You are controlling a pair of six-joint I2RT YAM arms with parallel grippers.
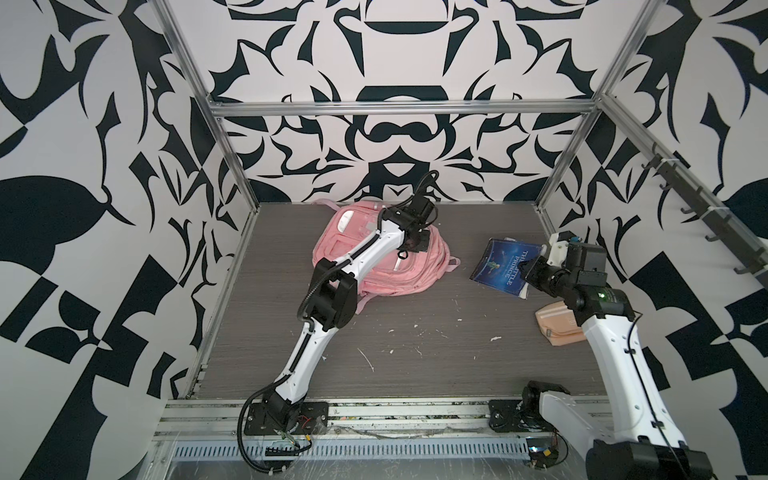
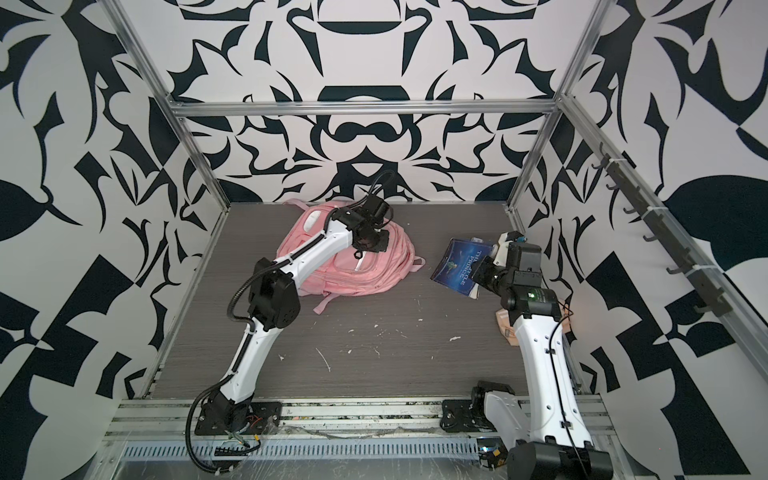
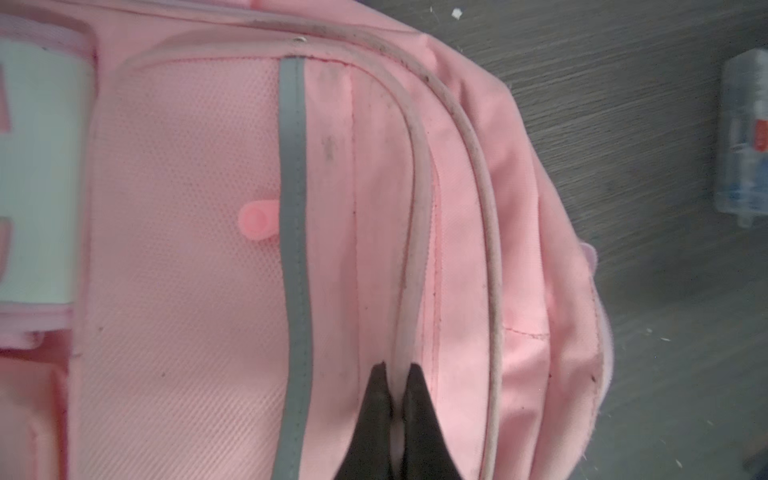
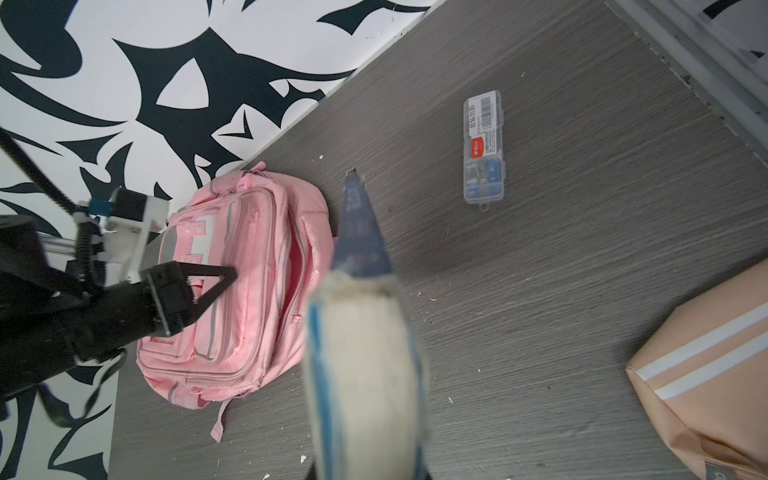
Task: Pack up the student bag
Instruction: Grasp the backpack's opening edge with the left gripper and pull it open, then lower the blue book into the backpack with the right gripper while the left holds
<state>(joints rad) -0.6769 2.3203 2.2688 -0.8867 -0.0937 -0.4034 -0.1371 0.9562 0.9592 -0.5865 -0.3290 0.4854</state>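
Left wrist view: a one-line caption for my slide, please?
Left gripper pinches a piped seam of the pink student bag.

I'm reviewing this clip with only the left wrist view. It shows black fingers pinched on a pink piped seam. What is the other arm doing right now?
Observer: The right gripper is shut on a blue book, holding it to the right of the student bag.
Operator: Is anything else waiting to be packed?
Observer: A beige-peach pouch lies on the table, partly hidden by the right arm.
Operator: Is the bag standing up?
Observer: No, it lies flat with its front pockets up, close to the back wall.
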